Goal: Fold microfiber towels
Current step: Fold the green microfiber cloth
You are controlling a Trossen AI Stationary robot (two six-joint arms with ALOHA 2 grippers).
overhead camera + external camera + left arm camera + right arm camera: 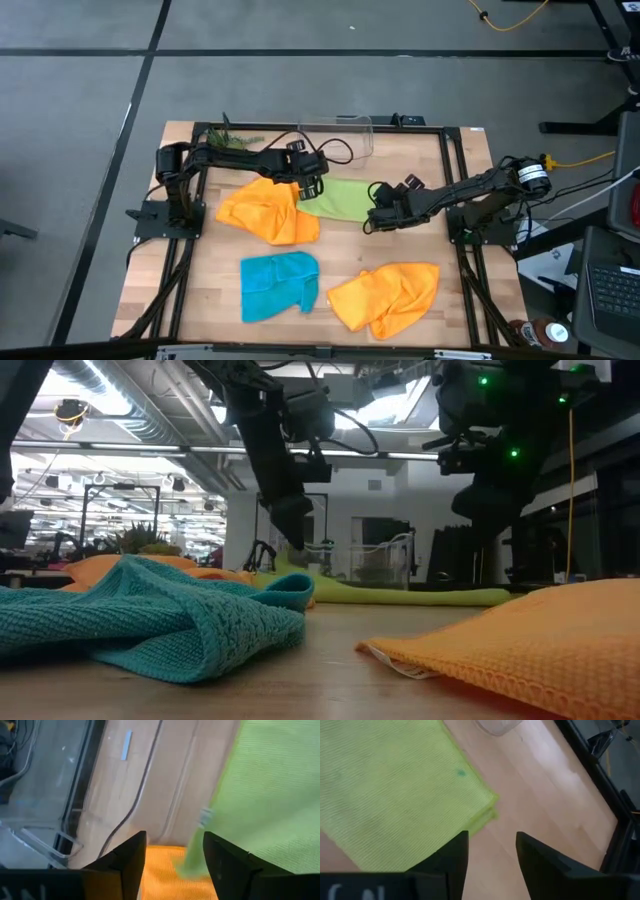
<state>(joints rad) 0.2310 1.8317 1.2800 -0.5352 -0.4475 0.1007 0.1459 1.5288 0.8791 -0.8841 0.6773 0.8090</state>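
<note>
- The place looks like a robotics lab or a workshop in an open industrial hall.
- The ceiling has bare ducts [150, 400] and long strip lights [120, 448].
- A wooden table [345, 245] in a black metal frame stands on grey floor [300, 80].
- A yellow cable [515, 15] lies on this floor.

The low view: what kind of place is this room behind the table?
Probably a robotics lab or open workshop. The low view shows exposed ceiling ducts and long strip lights. The high view shows a wooden table in a black frame, with cables lying on the grey floor.
</note>
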